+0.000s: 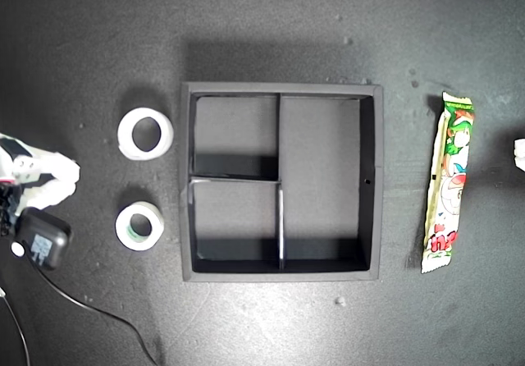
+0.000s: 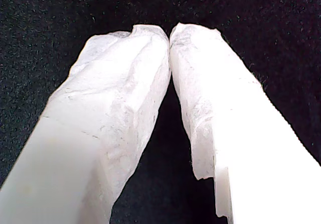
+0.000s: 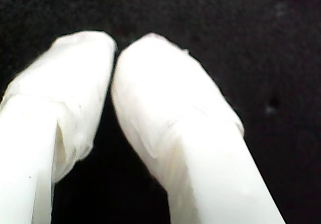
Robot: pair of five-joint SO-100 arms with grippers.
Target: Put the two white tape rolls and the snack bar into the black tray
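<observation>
On a dark mat in the exterior view, the black tray sits at centre. The wider tape roll and the smaller greenish tape roll lie just off its side toward the exterior view's left, one above the other. The snack bar lies apart toward the exterior view's right. An arm shows at the left edge.

Along the first wrist view, the first gripper has tips touching, nothing between.

Along the second wrist view, the second gripper is likewise pressed together, bare.
</observation>
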